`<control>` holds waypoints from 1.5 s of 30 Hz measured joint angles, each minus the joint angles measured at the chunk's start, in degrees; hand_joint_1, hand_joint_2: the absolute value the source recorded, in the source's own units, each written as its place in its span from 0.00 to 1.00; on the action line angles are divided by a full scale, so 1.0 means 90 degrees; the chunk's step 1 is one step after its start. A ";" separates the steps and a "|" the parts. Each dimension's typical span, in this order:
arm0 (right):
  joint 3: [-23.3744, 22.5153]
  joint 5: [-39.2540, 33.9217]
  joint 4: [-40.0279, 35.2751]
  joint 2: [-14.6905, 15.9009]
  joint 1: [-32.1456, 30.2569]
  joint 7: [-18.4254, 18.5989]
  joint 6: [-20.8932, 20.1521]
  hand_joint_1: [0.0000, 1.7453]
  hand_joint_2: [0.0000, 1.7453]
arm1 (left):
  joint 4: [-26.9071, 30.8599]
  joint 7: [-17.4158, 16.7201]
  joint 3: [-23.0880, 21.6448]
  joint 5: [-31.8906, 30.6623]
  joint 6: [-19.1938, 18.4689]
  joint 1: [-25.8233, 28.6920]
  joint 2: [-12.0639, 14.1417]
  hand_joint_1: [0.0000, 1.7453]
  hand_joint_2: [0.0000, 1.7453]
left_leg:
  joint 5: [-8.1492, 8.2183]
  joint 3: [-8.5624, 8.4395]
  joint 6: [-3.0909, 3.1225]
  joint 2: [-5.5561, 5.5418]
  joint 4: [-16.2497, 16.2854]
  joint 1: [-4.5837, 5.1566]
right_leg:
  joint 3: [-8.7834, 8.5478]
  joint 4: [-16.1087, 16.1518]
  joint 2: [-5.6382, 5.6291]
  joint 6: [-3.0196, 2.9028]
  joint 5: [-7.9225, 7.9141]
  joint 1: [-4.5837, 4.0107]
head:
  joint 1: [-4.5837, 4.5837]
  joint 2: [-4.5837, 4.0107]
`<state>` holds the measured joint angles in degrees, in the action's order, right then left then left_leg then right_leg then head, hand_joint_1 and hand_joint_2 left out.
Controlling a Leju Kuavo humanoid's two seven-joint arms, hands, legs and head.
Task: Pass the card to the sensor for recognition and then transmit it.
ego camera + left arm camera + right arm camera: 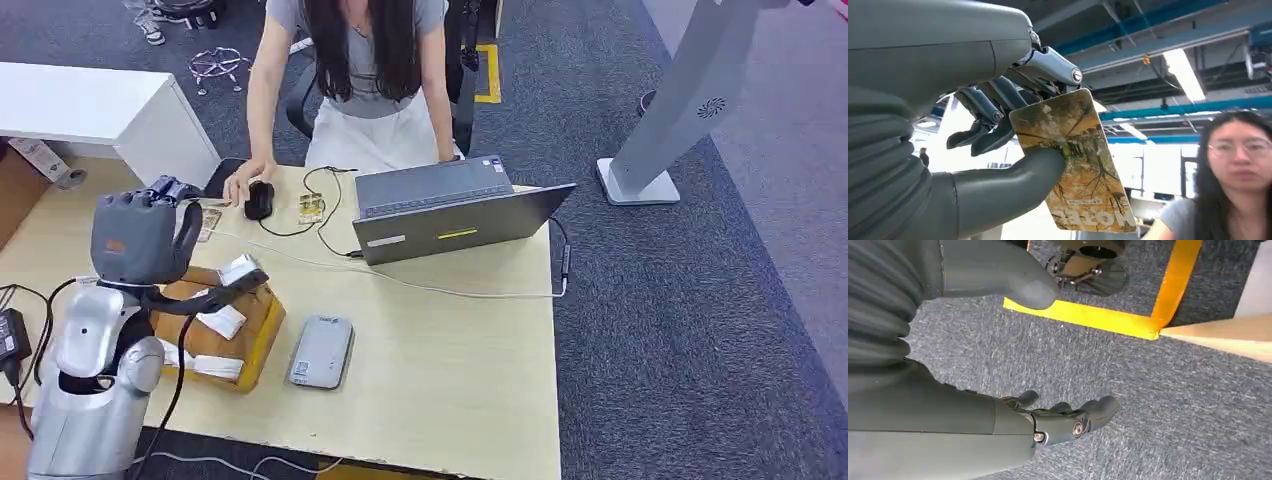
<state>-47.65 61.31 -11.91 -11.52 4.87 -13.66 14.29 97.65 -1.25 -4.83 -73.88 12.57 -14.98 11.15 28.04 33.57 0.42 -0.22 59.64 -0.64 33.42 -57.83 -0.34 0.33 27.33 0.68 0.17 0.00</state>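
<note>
My left hand is raised over the table's left side and pinches a card between thumb and fingers. The card shows an autumn tree picture; its edge sticks out toward the person. In the left wrist view the hand grips the card's upper corner, and the rest hangs free. A flat grey device, possibly the sensor, lies on the table to the right of the hand and nearer me. My right hand hangs over grey carpet, fingers apart, holding nothing.
A person sits across the table with one hand beside a black mouse. A grey laptop stands open, and cables trail from it. A second small card lies by the mouse. A cardboard box sits under my left arm.
</note>
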 joint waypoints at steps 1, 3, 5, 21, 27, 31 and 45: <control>0.0000 0.0046 0.0000 0.0000 0.0003 0.0034 -0.0007 0.00 1.00 | -0.0108 -0.0067 0.0000 -0.0029 -0.0055 -0.0218 0.0024 1.00 1.00 | -0.0005 0.0000 -0.0006 -0.0003 0.0001 0.0000 | 0.0002 0.0000 0.0003 0.0000 0.0000 0.0000 | 0.0000 0.0000; 0.0002 0.0116 0.0000 -0.0002 0.0025 0.0095 -0.0024 0.00 1.00 | -0.0416 -0.0211 0.0000 -0.0145 -0.0136 -0.0750 0.0102 1.00 1.00 | -0.0010 0.0004 -0.0001 -0.0005 0.0001 0.0000 | 0.0001 -0.0001 0.0006 -0.0005 -0.0004 0.0000 | -0.0002 0.0000; 0.0012 0.0197 0.0000 -0.0007 0.0050 0.0141 -0.0056 0.00 1.00 | -0.0848 -0.0330 0.0000 -0.0309 -0.0180 -0.1290 0.0163 1.00 1.00 | -0.0014 0.0003 -0.0007 -0.0004 0.0001 0.0000 | 0.0002 -0.0004 0.0005 -0.0005 -0.0007 -0.0001 | -0.0002 0.0000; 0.0061 0.0342 0.0000 -0.0090 0.0132 0.0296 -0.0112 0.00 1.00 | -0.3779 -0.0483 0.0002 -0.0602 0.0423 -0.3177 0.0352 0.69 1.00 | -0.0018 0.0006 -0.0015 0.0000 0.0000 0.0000 | 0.0003 -0.0009 -0.0001 -0.0011 -0.0012 -0.0001 | 0.0000 0.0000; 0.0061 0.0342 0.0000 -0.0092 0.0129 0.0291 -0.0112 0.00 1.00 | -0.4019 -0.0476 0.0010 -0.0551 0.0587 -0.3145 0.0379 0.00 1.00 | -0.0019 0.0006 -0.0015 -0.0001 0.0000 -0.0001 | 0.0002 -0.0010 0.0000 -0.0011 -0.0013 0.0000 | 0.0000 0.0000; 0.0061 0.0335 0.0000 -0.0092 0.0128 0.0282 -0.0112 0.00 1.00 | -0.4017 -0.0376 0.0017 -0.0493 0.0707 -0.3009 0.0374 0.00 1.00 | -0.0019 0.0006 -0.0015 0.0000 0.0000 -0.0001 | 0.0003 -0.0010 -0.0001 -0.0011 -0.0013 0.0000 | 0.0000 0.0000; 0.0044 0.0206 0.0000 -0.0092 0.0077 0.0177 -0.0015 0.00 1.00 | -0.2479 0.0097 0.0017 -0.0192 0.1214 -0.1261 0.0153 0.00 1.00 | -0.0013 0.0011 -0.0014 0.0007 -0.0002 0.0000 | 0.0010 -0.0005 -0.0008 -0.0009 -0.0009 0.0000 | 0.0000 0.0000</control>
<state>-47.25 63.17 -11.91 -12.35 5.56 -12.06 14.16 75.34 -0.37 -4.68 -75.60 23.50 -26.33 12.52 27.92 33.67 0.29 -0.16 59.62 -0.64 33.50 -57.87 -0.41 0.25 27.25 0.68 0.17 0.00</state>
